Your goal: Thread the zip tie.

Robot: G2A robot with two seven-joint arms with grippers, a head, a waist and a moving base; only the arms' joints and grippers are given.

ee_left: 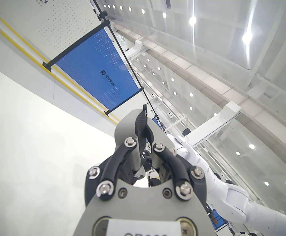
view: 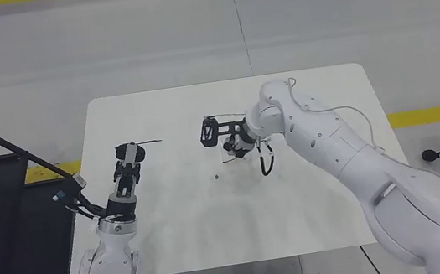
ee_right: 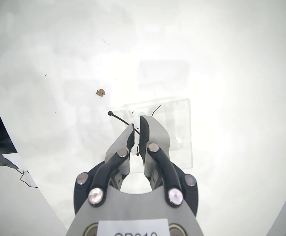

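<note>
Over table middle, narrow right gripper empty above zip tie; thin black strip clamped in closed left gripper. Tip best aligned with head slowly.

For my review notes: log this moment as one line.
left pincer: shut on thin black strip | right pincer: part shut, empty, over clear block | threading: not done

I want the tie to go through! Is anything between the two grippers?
Nothing visible. Bare table lies between the left gripper, shut on a zip tie, and the right gripper. A crumb lies off that line.
</note>
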